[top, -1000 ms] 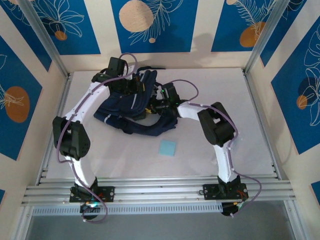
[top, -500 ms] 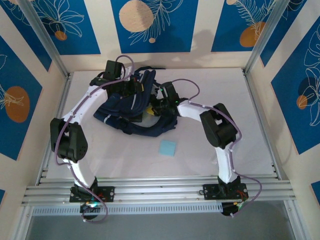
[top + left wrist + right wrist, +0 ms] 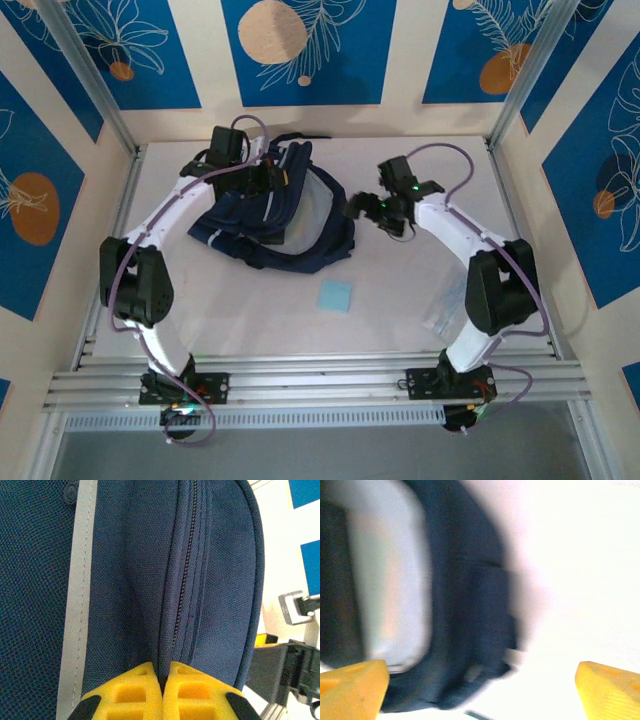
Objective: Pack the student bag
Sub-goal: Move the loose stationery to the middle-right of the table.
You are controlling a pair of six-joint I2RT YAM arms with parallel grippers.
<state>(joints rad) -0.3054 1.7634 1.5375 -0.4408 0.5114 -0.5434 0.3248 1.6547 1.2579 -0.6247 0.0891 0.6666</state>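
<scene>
The student bag [image 3: 262,222], dark navy with thin light stripes, lies crumpled at the back middle of the table. My left gripper [image 3: 268,178] is at its upper edge. In the left wrist view, that gripper [image 3: 163,680] is shut, its yellow fingers [image 3: 131,692] pinching a fold of the bag [image 3: 215,580] beside a zipper. My right gripper [image 3: 358,207] hovers just right of the bag, apart from it. In the blurred right wrist view its fingertips [image 3: 352,685] stand far apart with nothing between them, above a dark band of the bag [image 3: 465,630] that rings a pale area.
A light blue square pad [image 3: 336,296] lies on the white table in front of the bag. A clear plastic sleeve [image 3: 447,305] lies near the right arm's base. Metal frame posts and walls close in the table [image 3: 400,330] on three sides.
My right gripper has opened and pulled away to the right, out from the bag. The left gripper has kept its pinch on the bag's upper edge.
</scene>
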